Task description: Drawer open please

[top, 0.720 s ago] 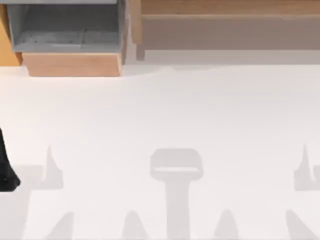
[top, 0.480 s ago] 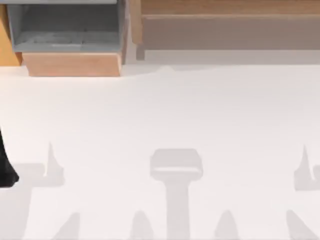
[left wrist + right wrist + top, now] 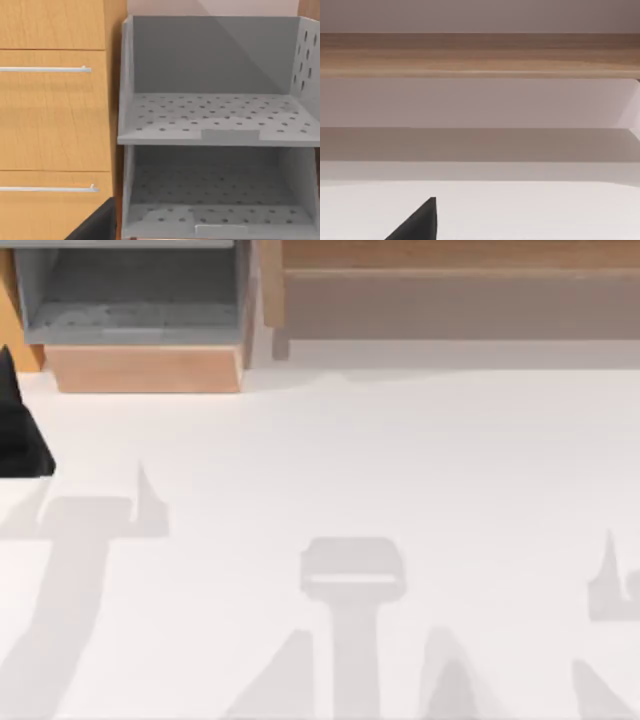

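Observation:
A wooden cabinet of drawers point(image 3: 55, 115) faces me in the left wrist view, every front flush and shut. One drawer carries a thin silver bar handle point(image 3: 45, 69), and the drawer below it has a second handle point(image 3: 47, 188). In the top view the cabinet's orange wood point(image 3: 8, 320) sits at the back left corner. My left gripper point(image 3: 20, 435) is a black shape at the table's far left edge, a short way in front of the cabinet and not touching it. A black part of my right gripper point(image 3: 417, 222) shows above the white table.
A grey perforated two-tier shelf unit point(image 3: 215, 120) stands right beside the drawers, on a wooden base point(image 3: 145, 368). A long wooden shelf point(image 3: 450, 280) runs along the back right. The white table point(image 3: 350, 460) stretches in front of both.
My left gripper has moved from the front left of the table toward the back, closer to the cabinet. Its shadow shifted with it. The drawers remain shut.

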`<control>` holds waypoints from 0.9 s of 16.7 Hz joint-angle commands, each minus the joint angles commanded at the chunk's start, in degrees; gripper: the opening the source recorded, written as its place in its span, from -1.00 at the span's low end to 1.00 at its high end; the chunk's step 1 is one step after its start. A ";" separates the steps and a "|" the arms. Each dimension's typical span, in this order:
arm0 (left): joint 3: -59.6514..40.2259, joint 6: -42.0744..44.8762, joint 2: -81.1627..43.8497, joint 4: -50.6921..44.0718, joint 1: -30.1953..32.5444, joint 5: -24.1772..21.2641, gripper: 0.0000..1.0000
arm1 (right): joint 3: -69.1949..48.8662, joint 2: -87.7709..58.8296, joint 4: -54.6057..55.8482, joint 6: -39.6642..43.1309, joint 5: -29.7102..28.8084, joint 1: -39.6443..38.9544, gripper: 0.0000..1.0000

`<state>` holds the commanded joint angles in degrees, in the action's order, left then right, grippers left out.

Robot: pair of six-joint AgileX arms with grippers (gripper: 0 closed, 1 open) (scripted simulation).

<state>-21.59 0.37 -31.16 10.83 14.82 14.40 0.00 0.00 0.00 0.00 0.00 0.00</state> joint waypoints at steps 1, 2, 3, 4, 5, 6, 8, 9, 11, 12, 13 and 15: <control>-2.73 0.02 -4.62 1.31 1.94 1.89 1.00 | 0.00 0.00 0.00 0.00 0.00 0.00 1.00; -5.37 0.04 -9.06 2.59 3.80 3.73 1.00 | 0.00 0.00 0.00 0.00 0.00 0.00 1.00; -7.88 0.09 -13.17 3.82 5.56 5.49 1.00 | 0.00 0.00 0.00 0.00 0.00 0.00 1.00; -10.24 0.15 -16.94 4.98 7.18 7.12 1.00 | 0.00 0.00 0.00 0.00 0.00 0.00 1.00; -12.41 0.22 -20.30 6.06 8.64 8.59 1.00 | 0.00 0.00 0.00 0.00 0.00 0.00 1.00; -14.30 0.29 -23.09 7.01 9.91 9.86 1.00 | 0.00 0.00 0.00 0.00 0.00 0.00 1.00; -17.17 0.43 -26.94 8.48 11.81 11.74 1.00 | 0.00 0.00 0.00 0.00 0.00 0.00 1.00; -18.01 0.48 -27.94 8.92 12.36 12.30 1.00 | 0.00 0.00 0.00 0.00 0.00 0.00 1.00; -18.43 0.52 -28.43 9.15 12.63 12.58 1.00 | 0.00 0.00 0.00 0.00 0.00 0.00 1.00; -18.43 0.52 -28.43 9.15 12.63 12.58 1.00 | 0.00 0.00 0.00 0.00 0.00 0.00 1.00; -18.43 0.52 -28.43 9.15 12.63 12.58 1.00 | 0.00 0.00 0.00 0.00 0.00 0.00 1.00; -18.21 0.51 -28.22 9.05 12.38 12.44 1.00 | 0.00 0.00 0.00 0.00 0.00 0.00 1.00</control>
<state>-39.80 0.88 -59.38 19.88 27.19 26.85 0.00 0.00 0.00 0.00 0.00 0.00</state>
